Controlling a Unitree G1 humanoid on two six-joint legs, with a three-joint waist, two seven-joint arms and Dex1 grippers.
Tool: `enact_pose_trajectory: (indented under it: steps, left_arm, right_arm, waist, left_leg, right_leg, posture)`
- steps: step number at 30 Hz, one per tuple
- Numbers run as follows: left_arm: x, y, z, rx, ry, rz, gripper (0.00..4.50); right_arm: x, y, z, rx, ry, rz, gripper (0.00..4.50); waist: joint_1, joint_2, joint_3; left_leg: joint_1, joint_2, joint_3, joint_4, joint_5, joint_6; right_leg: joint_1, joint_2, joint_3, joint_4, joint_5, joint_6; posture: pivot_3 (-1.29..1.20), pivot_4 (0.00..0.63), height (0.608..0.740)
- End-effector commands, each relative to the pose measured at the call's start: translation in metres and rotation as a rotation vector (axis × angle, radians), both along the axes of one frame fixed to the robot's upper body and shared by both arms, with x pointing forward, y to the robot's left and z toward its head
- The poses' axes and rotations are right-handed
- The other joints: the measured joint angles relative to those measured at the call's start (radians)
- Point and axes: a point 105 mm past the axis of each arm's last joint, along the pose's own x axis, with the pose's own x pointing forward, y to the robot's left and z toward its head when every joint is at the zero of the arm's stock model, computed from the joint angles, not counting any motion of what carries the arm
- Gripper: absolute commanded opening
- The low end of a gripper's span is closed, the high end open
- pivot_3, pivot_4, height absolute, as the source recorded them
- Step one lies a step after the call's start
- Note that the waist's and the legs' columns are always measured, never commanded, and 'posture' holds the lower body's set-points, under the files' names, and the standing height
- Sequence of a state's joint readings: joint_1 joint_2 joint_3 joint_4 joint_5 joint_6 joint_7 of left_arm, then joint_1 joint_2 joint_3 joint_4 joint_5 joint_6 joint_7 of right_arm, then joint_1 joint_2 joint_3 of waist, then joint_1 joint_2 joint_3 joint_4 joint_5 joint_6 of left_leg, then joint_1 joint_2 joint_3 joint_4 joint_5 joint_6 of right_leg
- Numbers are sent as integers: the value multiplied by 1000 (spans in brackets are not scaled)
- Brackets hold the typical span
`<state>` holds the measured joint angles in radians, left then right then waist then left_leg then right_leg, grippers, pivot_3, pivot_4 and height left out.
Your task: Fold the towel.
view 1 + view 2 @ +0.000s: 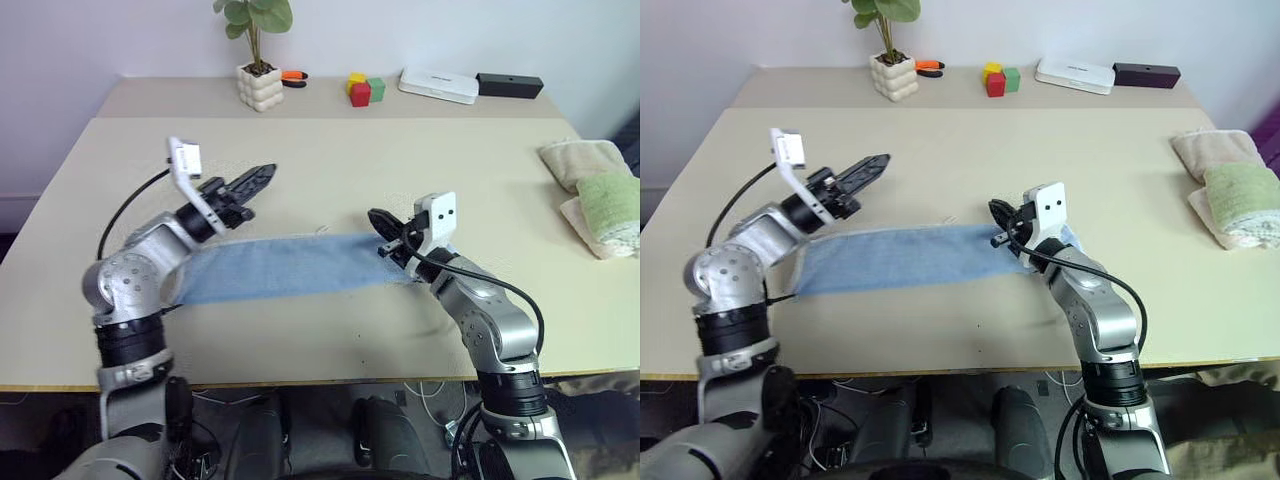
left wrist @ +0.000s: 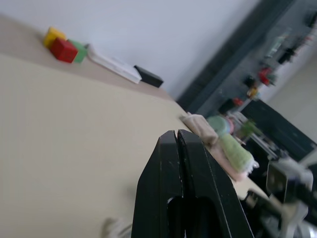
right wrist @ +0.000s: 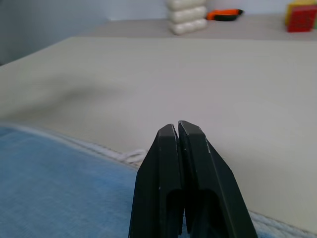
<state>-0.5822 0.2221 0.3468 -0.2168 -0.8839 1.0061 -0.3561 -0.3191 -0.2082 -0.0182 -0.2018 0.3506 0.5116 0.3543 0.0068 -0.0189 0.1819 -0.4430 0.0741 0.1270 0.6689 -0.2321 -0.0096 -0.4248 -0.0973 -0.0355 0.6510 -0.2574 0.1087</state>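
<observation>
The towel (image 1: 285,265), a long light-blue strip with a whitish edge, lies flat across the near part of the table (image 1: 330,160) between my two arms. My left gripper (image 1: 266,174) hangs above the table over the towel's left end, pointing right, shut with nothing in it. In its wrist view the left gripper (image 2: 177,135) shows its two black fingers pressed together. My right gripper (image 1: 374,216) sits low over the towel's right end, pointing left, also shut and empty. The right wrist view shows the right gripper (image 3: 176,127) closed above the towel (image 3: 54,183) and its trim.
Folded beige and green towels (image 1: 600,200) lie at the table's right edge. Along the back stand a potted plant (image 1: 260,85), coloured blocks (image 1: 365,90), a white box (image 1: 438,85) and a black box (image 1: 510,85).
</observation>
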Motion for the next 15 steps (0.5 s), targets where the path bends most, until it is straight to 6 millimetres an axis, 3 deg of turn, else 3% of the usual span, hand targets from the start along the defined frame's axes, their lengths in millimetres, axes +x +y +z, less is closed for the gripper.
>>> enact_pose_trajectory:
  steps: [1,4,9,12,15]
  left_arm:
    - [-11,-17,-12,90,20,14,0]
    - [-10,-21,-49,112,98,39,0]
    - [4,2,-108,89,253,167,0]
    - [10,21,-124,191,206,219,0]
    - [18,48,-123,249,127,295,0]
  right_arm:
    - [6,-5,-2,1,-15,-93,62]
    - [10,-1,-10,-18,-4,-148,62]
    - [15,-6,-27,-41,40,-240,62]
    - [17,-15,-33,-71,41,-277,62]
    - [17,-30,-41,-88,39,-320,62]
  waist:
    - [-4,1,0]
    - [-8,1,-1]
    - [-15,1,-1]
    - [-15,0,-1]
    - [-19,2,-3]
  left_leg:
    - [0,0,0,-1,0,0]
    - [1,0,0,-2,1,-1]
    - [1,0,0,-2,1,-1]
    - [0,-1,0,-2,0,-1]
    - [1,-1,0,-4,0,-1]
  right_leg:
    - [0,0,0,0,0,0]
    - [0,0,0,-1,0,0]
    - [0,0,0,-1,0,0]
    - [0,0,-1,-2,0,0]
    - [0,0,-1,-2,0,-1]
  posture:
    - [0,150,735]
    - [0,150,735]
    - [0,150,735]
    - [0,150,735]
    - [0,150,735]
